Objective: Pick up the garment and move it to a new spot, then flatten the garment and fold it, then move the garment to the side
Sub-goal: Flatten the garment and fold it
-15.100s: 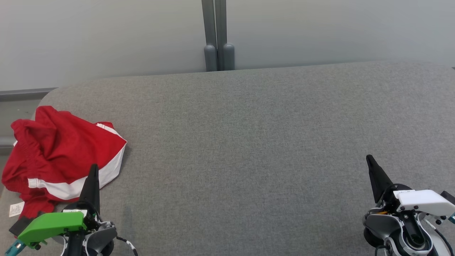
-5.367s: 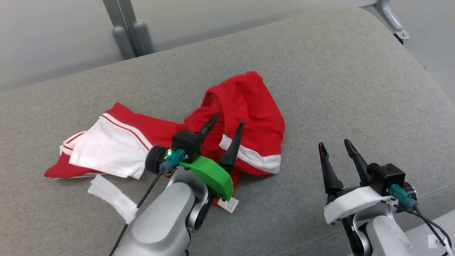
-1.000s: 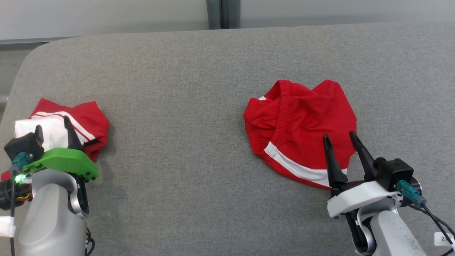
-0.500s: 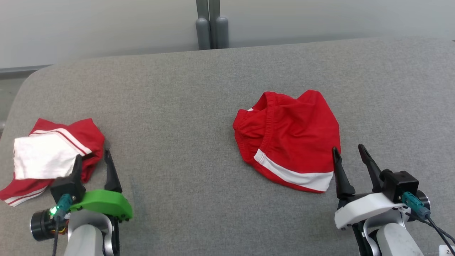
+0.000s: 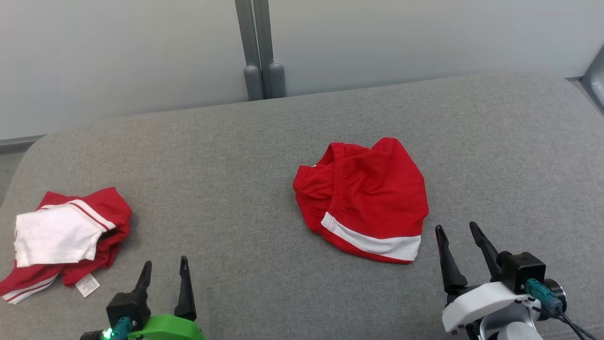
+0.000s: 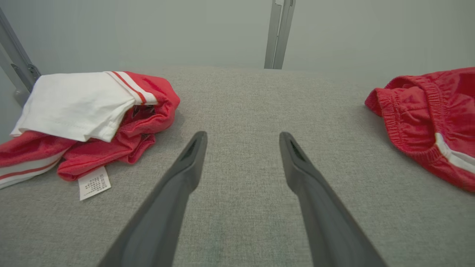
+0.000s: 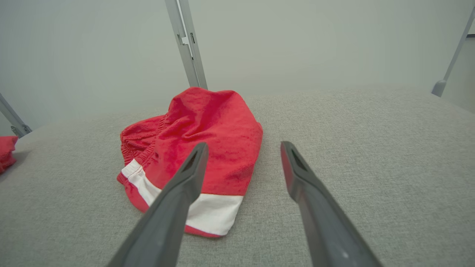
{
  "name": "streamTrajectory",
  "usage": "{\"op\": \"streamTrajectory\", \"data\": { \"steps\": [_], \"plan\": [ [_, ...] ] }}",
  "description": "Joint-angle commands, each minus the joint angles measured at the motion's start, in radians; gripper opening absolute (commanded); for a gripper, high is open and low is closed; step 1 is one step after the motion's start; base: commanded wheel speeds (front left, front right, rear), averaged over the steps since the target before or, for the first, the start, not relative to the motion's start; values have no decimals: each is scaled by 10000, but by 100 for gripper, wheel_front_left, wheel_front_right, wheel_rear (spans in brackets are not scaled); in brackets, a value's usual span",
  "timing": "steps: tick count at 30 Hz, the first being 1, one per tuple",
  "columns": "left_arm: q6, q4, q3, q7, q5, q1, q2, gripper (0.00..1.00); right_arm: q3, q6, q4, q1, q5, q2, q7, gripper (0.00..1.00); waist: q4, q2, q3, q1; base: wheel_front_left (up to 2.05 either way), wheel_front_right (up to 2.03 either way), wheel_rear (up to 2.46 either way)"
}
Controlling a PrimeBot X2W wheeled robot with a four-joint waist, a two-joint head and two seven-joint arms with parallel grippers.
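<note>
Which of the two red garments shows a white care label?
The red garment with the large white panel, at the left; the white-banded red garment shows none.

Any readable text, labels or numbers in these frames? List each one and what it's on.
White care tag sewn to the red-and-white garment on the left: rows of dark print, too small and blurred to read.
Red shorts with the white band: no lettering on the fabric that faces the cameras.
Nothing else in these views carries legible text.
</note>
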Motion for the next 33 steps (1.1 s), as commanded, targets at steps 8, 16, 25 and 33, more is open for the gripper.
{"op": "streamTrajectory", "data": {
  "steps": [8, 16, 25, 33],
  "plan": [
    [-170, -58, -718, -7, -152, -85, 19, 100, 123, -1, 29, -100, 30, -20, -31, 100, -81, -1, 179, 0, 0, 0, 0],
    [-860, -29, -2835, -6, -1287, -1465, 24, 100, 336, -1, -94, -610, 93, -22, -29, 100, -760, -1, 1226, 0, 0, 0, 0],
    [-1234, 1037, -4679, -8, -1523, -3148, 37, 100, 371, -1, -116, -1074, 348, -16, -29, 100, -1843, -1, 2210, 0, 0, 0, 0],
    [-951, 1810, -4517, -6, -1295, -3852, 38, 100, 454, -1, -211, -1359, 564, -13, -31, 100, -2438, -1, 2775, 0, 0, 0, 0]
  ]
}}
